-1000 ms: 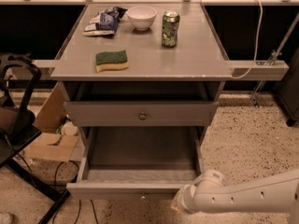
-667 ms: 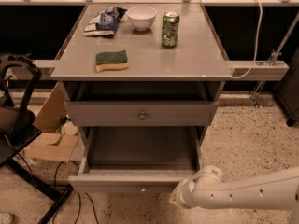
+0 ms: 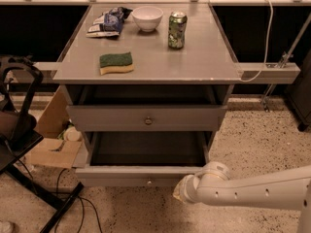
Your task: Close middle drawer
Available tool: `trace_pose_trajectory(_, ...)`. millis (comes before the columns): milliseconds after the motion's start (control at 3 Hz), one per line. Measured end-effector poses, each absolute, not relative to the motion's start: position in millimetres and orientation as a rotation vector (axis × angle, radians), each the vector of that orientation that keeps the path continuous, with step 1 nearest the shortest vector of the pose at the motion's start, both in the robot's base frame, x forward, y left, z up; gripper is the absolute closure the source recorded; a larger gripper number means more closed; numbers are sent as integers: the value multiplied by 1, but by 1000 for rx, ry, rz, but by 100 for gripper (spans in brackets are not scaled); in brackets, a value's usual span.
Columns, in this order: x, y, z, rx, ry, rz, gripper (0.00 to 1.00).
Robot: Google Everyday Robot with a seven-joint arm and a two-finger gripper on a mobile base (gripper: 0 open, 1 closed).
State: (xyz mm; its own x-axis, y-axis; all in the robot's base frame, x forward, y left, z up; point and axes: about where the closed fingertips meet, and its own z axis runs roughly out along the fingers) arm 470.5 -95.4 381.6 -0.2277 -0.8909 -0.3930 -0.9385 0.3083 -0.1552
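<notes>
Middle drawer (image 3: 131, 176) pulled well out. Gripper (image 3: 181, 193) low at right end of its front. Cannot tell whether open or closed.

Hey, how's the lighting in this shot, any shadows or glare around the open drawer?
Camera view: the tabletop is evenly lit, without strong glare; the middle drawer has its tray in deep shadow under the upper drawer; the end effector, at that open drawer's front right corner, is brightly lit against the floor.
</notes>
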Motion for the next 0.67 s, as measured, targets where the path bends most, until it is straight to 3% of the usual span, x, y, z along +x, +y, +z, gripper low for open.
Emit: trace_pose_trajectory(667, 529, -82, 405, -1577, 2098, 117, 100)
